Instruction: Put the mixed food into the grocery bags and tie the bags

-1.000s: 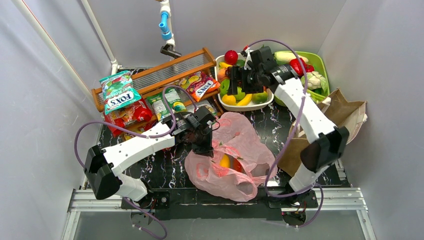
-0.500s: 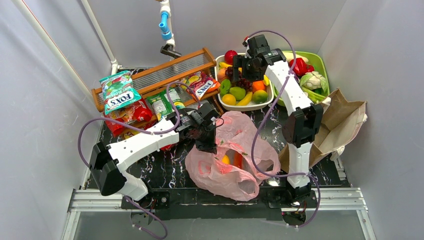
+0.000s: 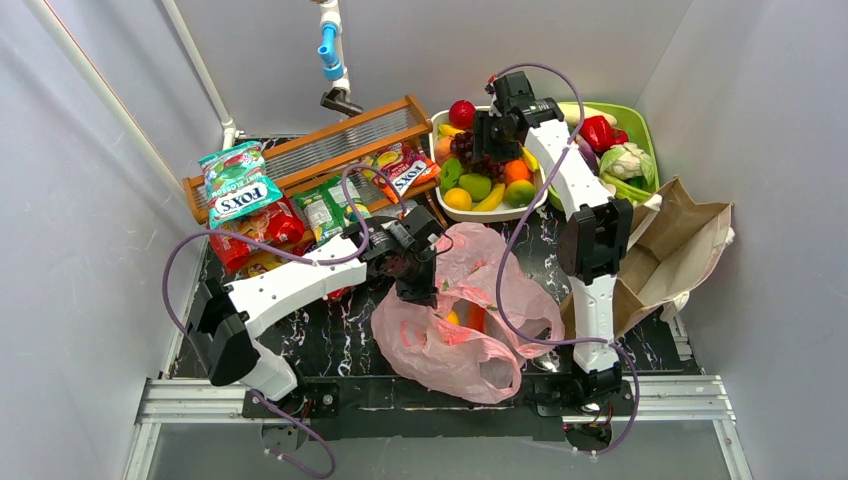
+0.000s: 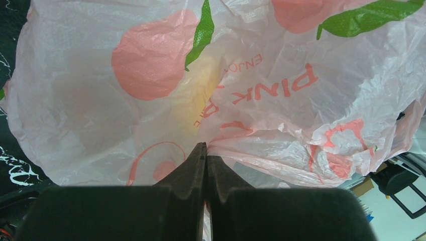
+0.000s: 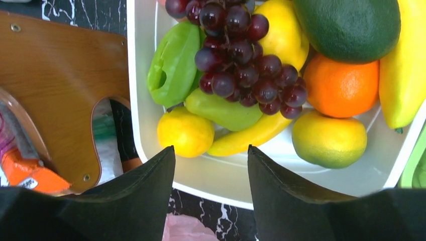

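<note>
1. The right gripper [image 5: 210,150] is now lower down over the white basket [image 5: 145,130] than a moment ago. It hangs just above the grapes [image 5: 241,60].
2. Its fingers are closer together than they were. There is a gap between them, and nothing is in it yet.
3. The left gripper [image 4: 206,146] is a little more to the right now. Its fingers are squeezed tight on a fold of the pink bag [image 4: 281,90] and hold that edge up.
4. The pink bag lies in the near middle, between the two arms. Something yellow and something orange show inside it.
5. The brown paper bag [image 3: 690,235] sits on the right. The snack packets [image 3: 238,185] lie on the far left.
6. I think the right arm is getting ready to grab a fruit, maybe the grapes, and carry it to the pink bag.
7. Lots of food is not yet packed, and no bag is tied, so the job looks far from done.
</note>
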